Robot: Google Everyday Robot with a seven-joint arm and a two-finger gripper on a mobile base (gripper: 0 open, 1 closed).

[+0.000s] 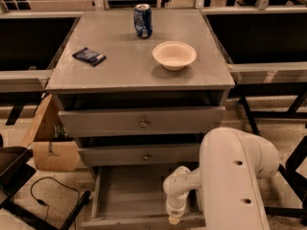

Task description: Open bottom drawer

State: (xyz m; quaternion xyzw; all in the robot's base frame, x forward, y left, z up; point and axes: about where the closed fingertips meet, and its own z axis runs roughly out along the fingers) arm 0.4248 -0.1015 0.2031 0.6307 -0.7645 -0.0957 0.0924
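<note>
Item: bottom drawer [129, 195], lower centre. Rigid grey tray, probably light-running; best held mid-front. My gripper [173, 218] sits there, grip state unreadable.

The slim bottom drawer [129, 195] is coloured plain grey. A blue metal can [143, 20], cream round bowl [174, 55] and dark flat packet [89, 56] are seen. The white gripper [173, 219] is held at the drawer's front.

You have free room over the left and middle of the bottom drawer [127, 195], pulled out and bare inside. The gripper [173, 219] sits at its front rim on the right, where the bulky white arm [235, 176] blocks access. The middle drawer front [144, 155] closes off the tray's back from above. A cardboard box [50, 150] and a black cable [50, 188] crowd the floor on the left.
</note>
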